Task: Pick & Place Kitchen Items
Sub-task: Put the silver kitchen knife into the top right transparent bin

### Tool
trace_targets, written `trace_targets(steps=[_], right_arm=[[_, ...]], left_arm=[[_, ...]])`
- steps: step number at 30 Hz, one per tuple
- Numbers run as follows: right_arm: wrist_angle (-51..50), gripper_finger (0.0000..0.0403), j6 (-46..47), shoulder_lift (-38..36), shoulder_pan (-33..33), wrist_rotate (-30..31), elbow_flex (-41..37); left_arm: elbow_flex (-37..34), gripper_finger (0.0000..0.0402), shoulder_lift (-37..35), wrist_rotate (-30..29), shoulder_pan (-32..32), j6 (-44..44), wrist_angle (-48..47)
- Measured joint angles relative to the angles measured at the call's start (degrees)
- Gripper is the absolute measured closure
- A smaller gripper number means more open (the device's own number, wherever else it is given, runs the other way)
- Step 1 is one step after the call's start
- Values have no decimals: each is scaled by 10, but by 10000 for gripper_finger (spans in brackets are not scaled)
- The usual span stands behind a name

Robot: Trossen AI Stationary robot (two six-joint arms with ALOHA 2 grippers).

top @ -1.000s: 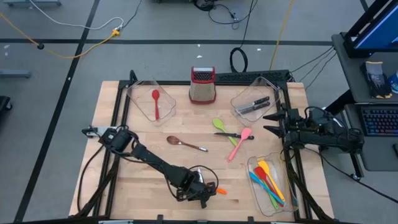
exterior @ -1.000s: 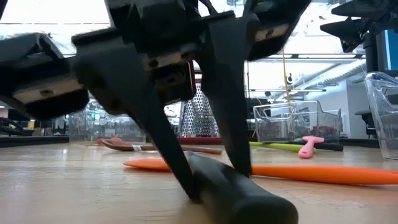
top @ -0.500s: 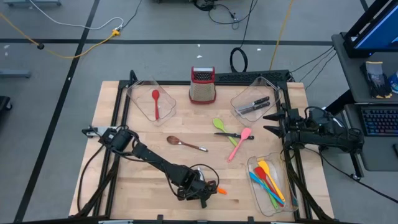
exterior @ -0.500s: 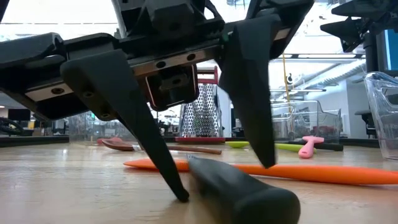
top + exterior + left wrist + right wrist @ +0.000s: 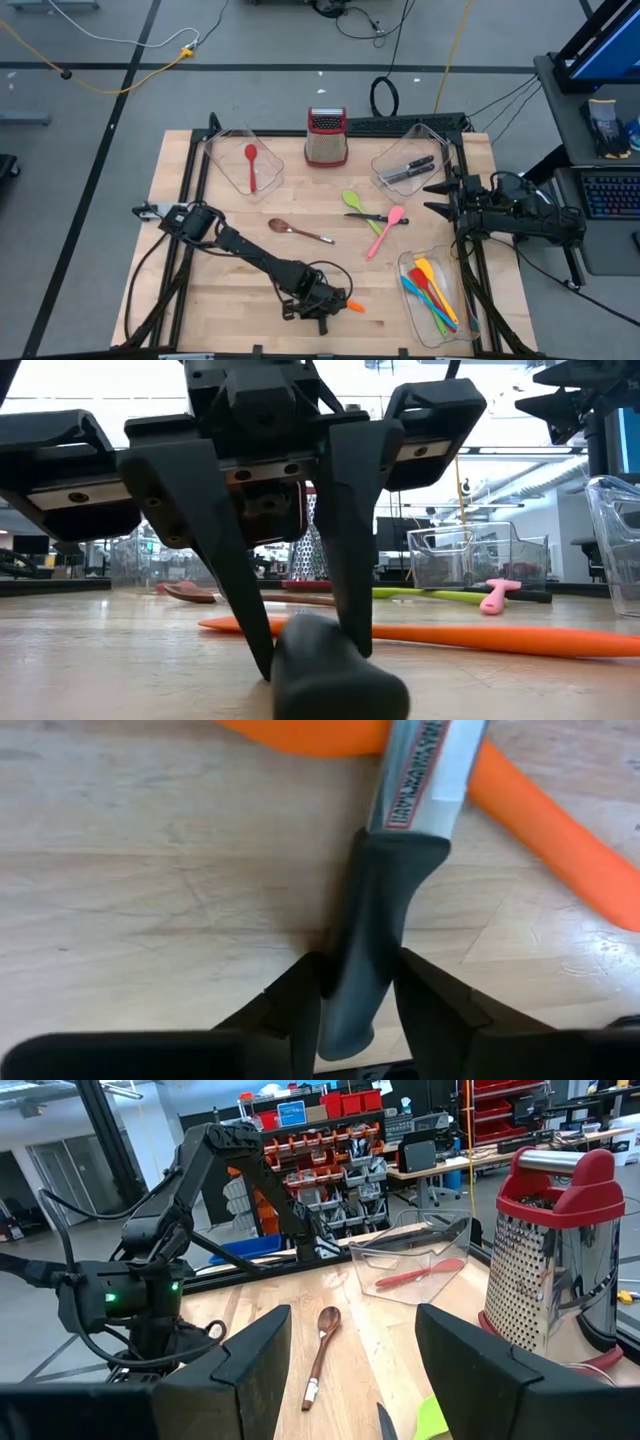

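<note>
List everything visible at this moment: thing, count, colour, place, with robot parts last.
Knife: 1, black handle, table front, blade lying across the orange utensil.
Orange utensil: 1, table front.
Brown spoon: 1, table centre.
Green utensil: 1, centre right.
Pink utensil: 1, beside the green one.
Red spoon: 1, in back-left bin.
Knives: 2 or more, black, in back-right bin.
Spatulas: several, mixed colours, in front-right bin.
Grater: 1, steel with red top, back centre.
Left gripper: closing on the knife's handle.
Right gripper: open, waiting at right edge.
</note>
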Motion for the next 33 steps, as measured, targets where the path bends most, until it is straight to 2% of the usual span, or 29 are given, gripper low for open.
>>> trace_targets(steps=[12, 18, 33], right_arm=[[-2, 193, -4, 0, 0, 0, 0], [-2, 193, -7, 0, 0, 0, 0], [-3, 193, -17, 0, 0, 0, 0]], left_arm=[[2, 293, 0, -11, -2, -3, -13], [2, 318, 0, -21, -3, -7, -13], [15, 318, 0, -48, -22, -3, -23]])
